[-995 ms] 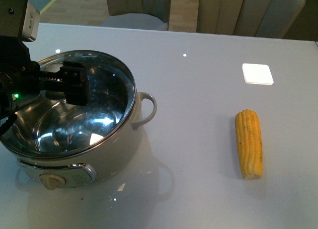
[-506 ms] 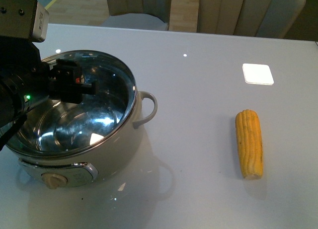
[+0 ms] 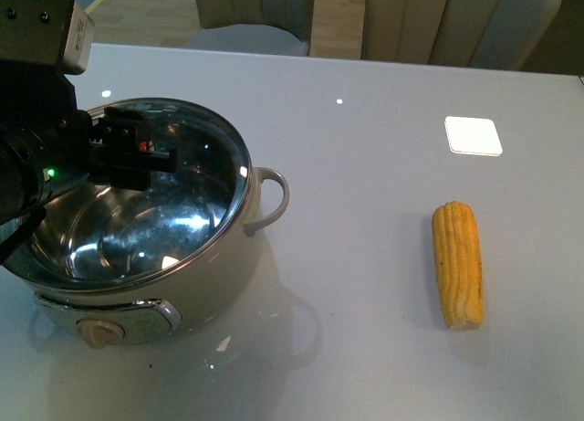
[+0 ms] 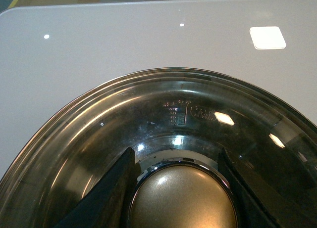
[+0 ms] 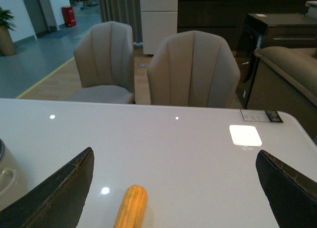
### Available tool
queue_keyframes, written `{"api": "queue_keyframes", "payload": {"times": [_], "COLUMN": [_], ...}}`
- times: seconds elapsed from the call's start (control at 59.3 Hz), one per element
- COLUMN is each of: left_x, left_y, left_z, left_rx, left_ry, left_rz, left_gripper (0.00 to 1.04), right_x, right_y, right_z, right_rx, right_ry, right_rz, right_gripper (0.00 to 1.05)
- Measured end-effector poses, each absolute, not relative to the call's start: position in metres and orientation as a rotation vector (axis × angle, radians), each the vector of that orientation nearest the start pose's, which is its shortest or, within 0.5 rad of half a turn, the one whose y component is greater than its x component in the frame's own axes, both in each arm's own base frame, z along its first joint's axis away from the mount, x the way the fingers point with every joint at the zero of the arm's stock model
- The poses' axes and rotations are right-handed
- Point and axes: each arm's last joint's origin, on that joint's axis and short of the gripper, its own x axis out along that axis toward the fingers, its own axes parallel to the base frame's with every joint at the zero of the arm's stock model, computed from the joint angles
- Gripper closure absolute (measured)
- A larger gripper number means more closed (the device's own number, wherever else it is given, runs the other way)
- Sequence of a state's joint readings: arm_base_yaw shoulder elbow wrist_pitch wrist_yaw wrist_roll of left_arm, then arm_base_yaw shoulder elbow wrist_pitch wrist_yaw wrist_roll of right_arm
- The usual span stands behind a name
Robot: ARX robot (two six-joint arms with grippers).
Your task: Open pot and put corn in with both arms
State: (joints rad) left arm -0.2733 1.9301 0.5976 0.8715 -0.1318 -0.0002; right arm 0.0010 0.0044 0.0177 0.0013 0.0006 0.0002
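The cream pot (image 3: 224,261) stands at the table's left, with its control knob (image 3: 96,332) facing front and its glass lid (image 3: 205,179) on top, looking slightly tilted. My left gripper (image 3: 135,154) is shut on the lid knob (image 4: 183,201), and its black fingers (image 4: 116,188) press on both sides of the knob. The yellow corn (image 3: 458,263) lies lengthwise on the table at the right, apart from the pot. My right gripper (image 5: 174,154) is open and empty above the table, with the corn (image 5: 132,205) below it and nearer one finger. The right arm is out of the front view.
A bright white square (image 3: 474,135) sits on the table behind the corn. Beige chairs (image 5: 193,69) stand beyond the table's far edge. The pot's loop handle (image 3: 269,197) sticks out toward the corn.
My left arm has shifted a little to the right over the lid. The lid's right edge looks slightly higher. The corn has not moved.
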Motion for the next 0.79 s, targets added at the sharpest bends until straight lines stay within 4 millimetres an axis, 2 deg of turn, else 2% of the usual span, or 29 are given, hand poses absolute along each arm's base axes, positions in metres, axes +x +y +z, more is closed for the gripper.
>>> {"api": "queue_keyframes", "payload": {"times": [0.27,0.405,0.556,0.793], "left_x": [0.318,0.32,0.324,0.327], "left_y": [-0.087,-0.075,-0.042,0.017], "left_z": [0.126,0.142,0.155,0.158], "left_rx": [0.088,0.071,0.051,0.046], "left_ry": [0.355,0.317,0.281,0.254], "left_rz": [-0.147,-0.125,-0.045,0.087], "left_gripper": [0.61,0.61,0.61,0.61], "right_x": [0.097,0.097,0.097,0.097], "right_y": [0.0,0.0,0.0,0.0], "right_z": [0.169,0.169,0.169,0.169], "right_rx": [0.0,0.0,0.0,0.0], "right_ry": [-0.015,-0.015,-0.015,-0.015], "right_rz": [0.0,0.0,0.0,0.0], "right_gripper": [0.09,0.09,0.09,0.09]}}
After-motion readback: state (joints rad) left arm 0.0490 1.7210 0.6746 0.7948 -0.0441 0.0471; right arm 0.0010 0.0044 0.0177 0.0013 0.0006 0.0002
